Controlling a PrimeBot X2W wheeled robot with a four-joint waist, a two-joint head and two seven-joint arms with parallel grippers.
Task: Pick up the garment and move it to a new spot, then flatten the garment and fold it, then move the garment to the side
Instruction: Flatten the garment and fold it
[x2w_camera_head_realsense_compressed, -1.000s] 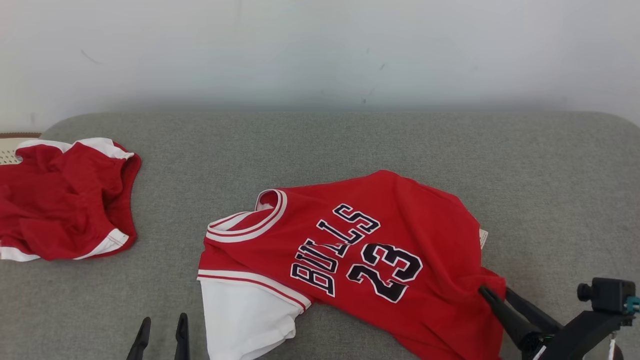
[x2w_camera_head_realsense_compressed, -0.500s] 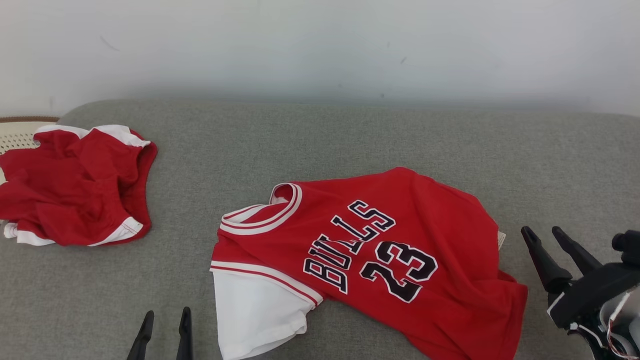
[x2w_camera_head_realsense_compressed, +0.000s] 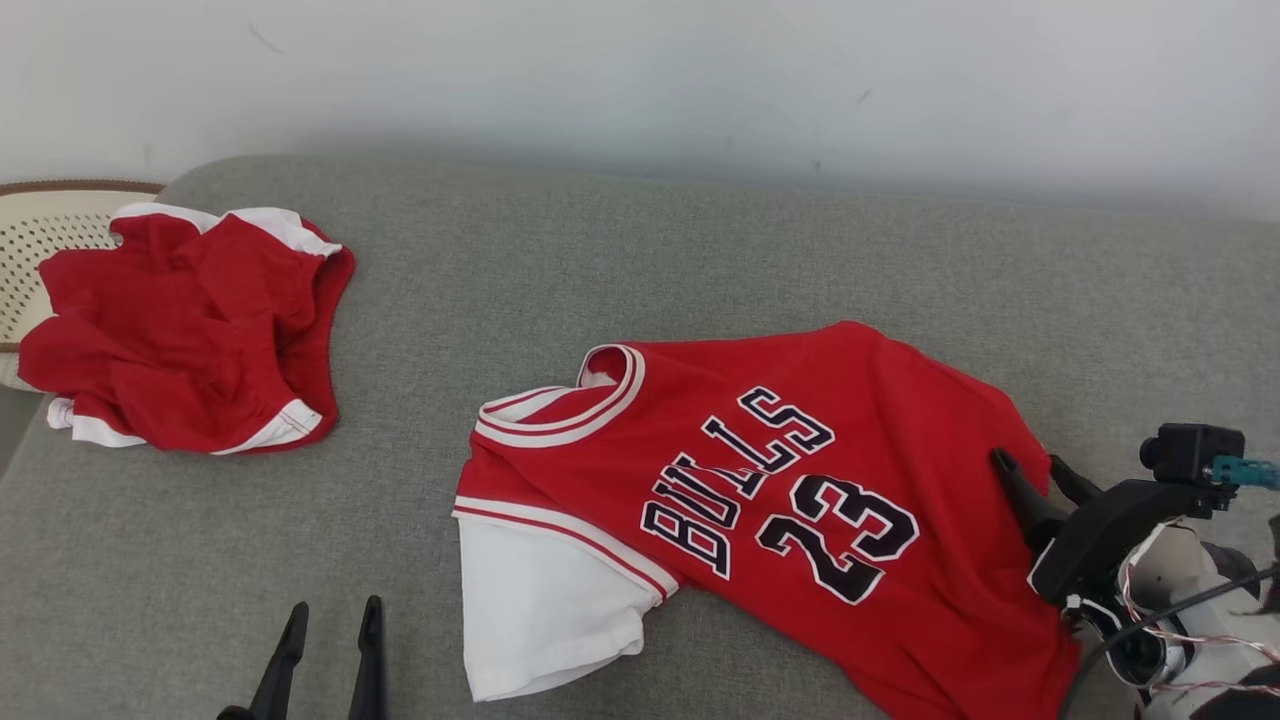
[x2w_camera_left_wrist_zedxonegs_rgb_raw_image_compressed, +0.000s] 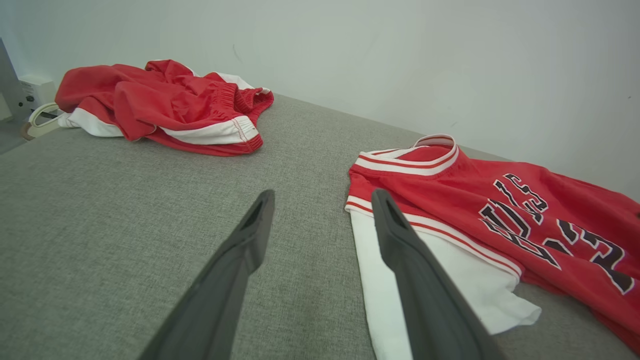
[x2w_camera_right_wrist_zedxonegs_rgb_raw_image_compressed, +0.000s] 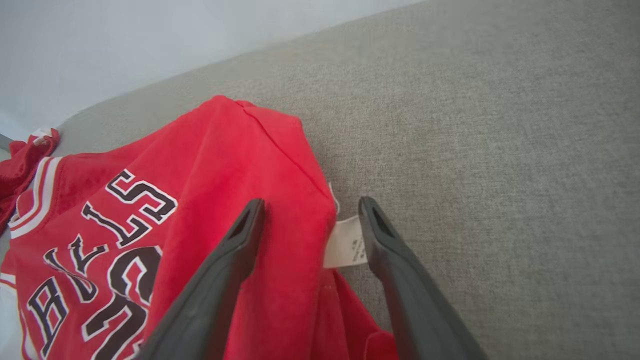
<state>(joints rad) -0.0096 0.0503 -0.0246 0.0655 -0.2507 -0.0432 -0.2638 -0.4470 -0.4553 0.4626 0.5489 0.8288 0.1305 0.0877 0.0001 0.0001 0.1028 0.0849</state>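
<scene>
Grey woven cushion (x2w_camera_head_realsense_compressed: 700, 250); rumpled red jersey (x2w_camera_head_realsense_compressed: 880, 400).

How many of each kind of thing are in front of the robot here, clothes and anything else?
Garments: 2, the Bulls jersey and a crumpled red garment
Baskets: 1, a pale woven basket
Robot tools: 2, the left tool and the right tool, both open
Total: 5

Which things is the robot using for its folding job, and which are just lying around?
For the job: the Bulls jersey; the right gripper, open astride the jersey's edge by its white label; the left gripper, open near the white sleeve.
Just lying about: the crumpled red shorts; the woven basket beside them.
</scene>
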